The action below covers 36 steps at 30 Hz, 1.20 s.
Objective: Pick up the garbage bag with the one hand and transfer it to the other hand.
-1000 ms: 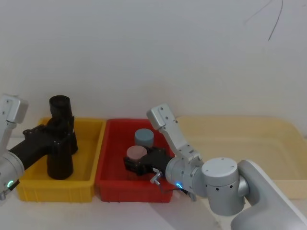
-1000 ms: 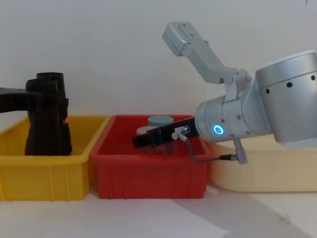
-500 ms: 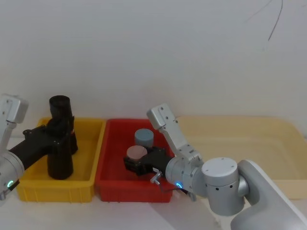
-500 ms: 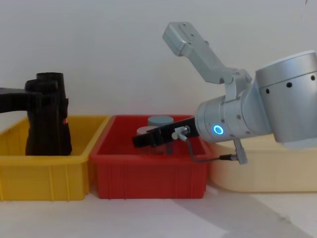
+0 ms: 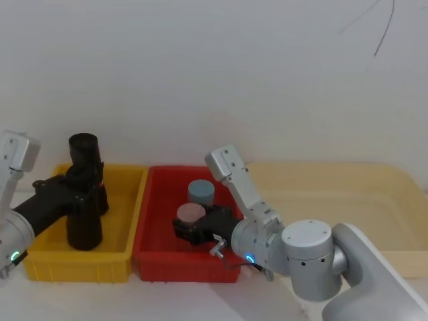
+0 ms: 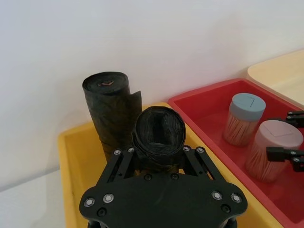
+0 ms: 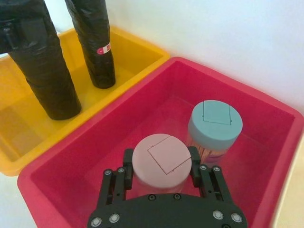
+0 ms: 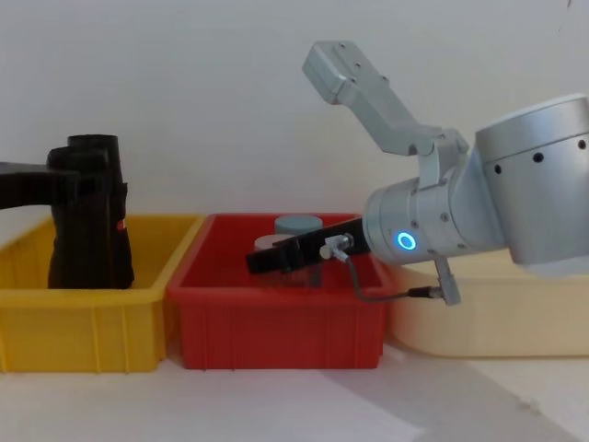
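Two black cylindrical rolls stand upright in the yellow plastic bin (image 5: 77,271), which sits on the white bench (image 8: 276,405) at 9 o'clock of the red plastic bin (image 5: 187,271), the two bins side by side. The plain matte black roll of plastic, the garbage bag (image 7: 47,76), stands on the yellow bin's floor. The left end effector (image 6: 159,147) of the green-lit silver arm is pinching its upper part, one finger on each side. The like black roll with a small red mark (image 7: 97,45) stands just beside it, at about 1 o'clock. The right end effector (image 7: 161,159) of the blue-lit silver arm hangs low inside the red bin around the pink-lidded jar (image 5: 190,214); whether it clamps that jar or only straddles it I cannot tell. A blue-lidded jar (image 5: 200,192) stands just beside the pink one, at 1 o'clock. A shallow cream tray (image 5: 374,200) lies at 3 o'clock of the red bin.
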Tool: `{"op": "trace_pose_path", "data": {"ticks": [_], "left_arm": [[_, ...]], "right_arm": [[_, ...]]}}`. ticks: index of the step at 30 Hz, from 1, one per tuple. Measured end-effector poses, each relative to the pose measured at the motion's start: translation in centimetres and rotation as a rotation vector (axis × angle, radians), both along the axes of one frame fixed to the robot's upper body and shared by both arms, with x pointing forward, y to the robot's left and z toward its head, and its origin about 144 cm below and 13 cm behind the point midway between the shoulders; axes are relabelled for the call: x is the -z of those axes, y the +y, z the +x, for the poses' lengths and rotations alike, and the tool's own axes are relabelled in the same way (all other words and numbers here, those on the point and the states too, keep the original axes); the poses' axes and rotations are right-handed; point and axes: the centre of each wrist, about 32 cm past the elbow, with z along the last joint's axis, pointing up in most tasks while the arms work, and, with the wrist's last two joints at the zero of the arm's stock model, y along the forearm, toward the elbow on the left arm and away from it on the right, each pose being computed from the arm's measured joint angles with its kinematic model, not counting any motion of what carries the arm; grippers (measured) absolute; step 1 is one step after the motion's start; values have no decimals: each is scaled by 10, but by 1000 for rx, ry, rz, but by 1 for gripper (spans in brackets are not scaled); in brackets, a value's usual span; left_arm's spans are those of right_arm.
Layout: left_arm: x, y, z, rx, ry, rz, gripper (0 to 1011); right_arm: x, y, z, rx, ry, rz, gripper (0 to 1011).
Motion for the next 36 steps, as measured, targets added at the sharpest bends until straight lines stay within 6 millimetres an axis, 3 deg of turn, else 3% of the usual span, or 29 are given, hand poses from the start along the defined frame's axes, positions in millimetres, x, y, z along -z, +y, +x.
{"op": "trace_pose_path", "data": {"ticks": [12,21,29,36], "left_arm": [[-17,-3,2,4,-58,6,352],[-52,-5,6,44,-121,1,352],[-80,-16,18,135,-171,-9,352],[-94,-30,36,228,-197,-24,352]], "right_arm": [[-18,-11,-7,8,-33,27,666],[-49,-33,-15,69,-112,83,665],[-72,-53,-20,155,-183,111,666],[-86,-73,-22,258,-239,114,665]]}}
